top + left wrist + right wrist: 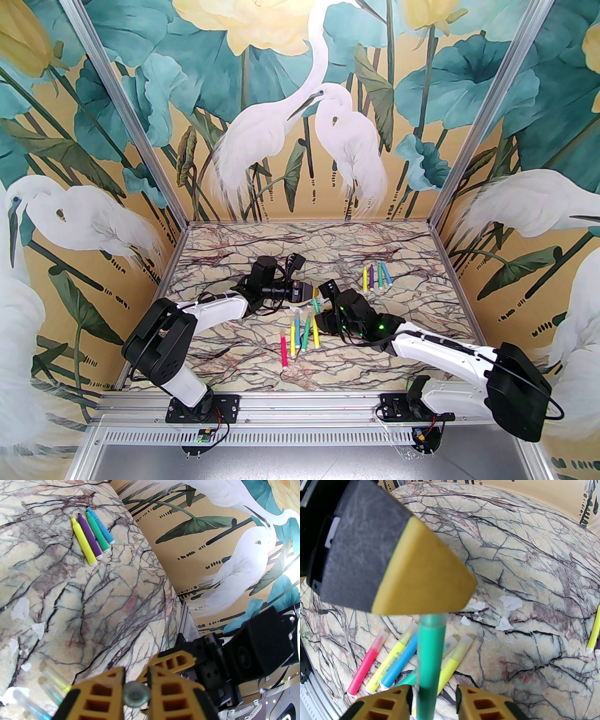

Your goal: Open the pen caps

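The marble-patterned table (422,262) fills the floor of the cell, and the left arm (206,309) and right arm (436,351) reach in to meet near its middle. The left gripper (136,676) has its yellow jaws pinched tight on a pen cap (136,693), seen end-on as a clear round disc between the fingers. That cap sits on the end of a green pen (430,658), which is lifted off the table and runs back between the fingers of the right gripper (434,687). The right jaws stand apart, with a gap on each side of the barrel, so they do not clamp it. Below the grippers, five capped pens (300,335) lie close together on the table, pink, yellow, blue, green and yellow, each with its whitish cap on. Four uncapped pens (93,534), yellow, purple, green and blue, lie side by side farther back on the right.
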You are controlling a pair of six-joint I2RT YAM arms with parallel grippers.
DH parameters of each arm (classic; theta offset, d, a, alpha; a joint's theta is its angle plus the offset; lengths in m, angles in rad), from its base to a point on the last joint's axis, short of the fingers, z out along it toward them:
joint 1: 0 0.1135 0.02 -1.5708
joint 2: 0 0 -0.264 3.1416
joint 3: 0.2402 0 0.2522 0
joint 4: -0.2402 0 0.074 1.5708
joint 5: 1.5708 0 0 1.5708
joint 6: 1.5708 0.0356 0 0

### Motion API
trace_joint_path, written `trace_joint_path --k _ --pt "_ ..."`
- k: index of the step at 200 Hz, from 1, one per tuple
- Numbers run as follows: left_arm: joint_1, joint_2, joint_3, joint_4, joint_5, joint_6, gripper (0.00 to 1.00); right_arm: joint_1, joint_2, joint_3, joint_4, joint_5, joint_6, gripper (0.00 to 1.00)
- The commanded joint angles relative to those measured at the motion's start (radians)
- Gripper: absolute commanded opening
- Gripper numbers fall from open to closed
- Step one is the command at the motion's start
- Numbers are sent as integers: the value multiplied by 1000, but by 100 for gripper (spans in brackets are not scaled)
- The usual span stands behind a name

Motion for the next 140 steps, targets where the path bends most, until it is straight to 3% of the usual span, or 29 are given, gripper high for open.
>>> trace_joint_path --k 1,42,102,140 --pt "-3 22 33 50 56 -32 2 0 32 -12 53 -5 12 39" --pt "-3 22 38 84 79 -54 1 -3 79 9 85 -9 15 37" --pt "-3 16 49 32 39 -25 0 -8 87 12 67 -8 2 11" --pt "-3 15 78 -42 -23 2 0 -8 77 -14 36 -10 -3 0"
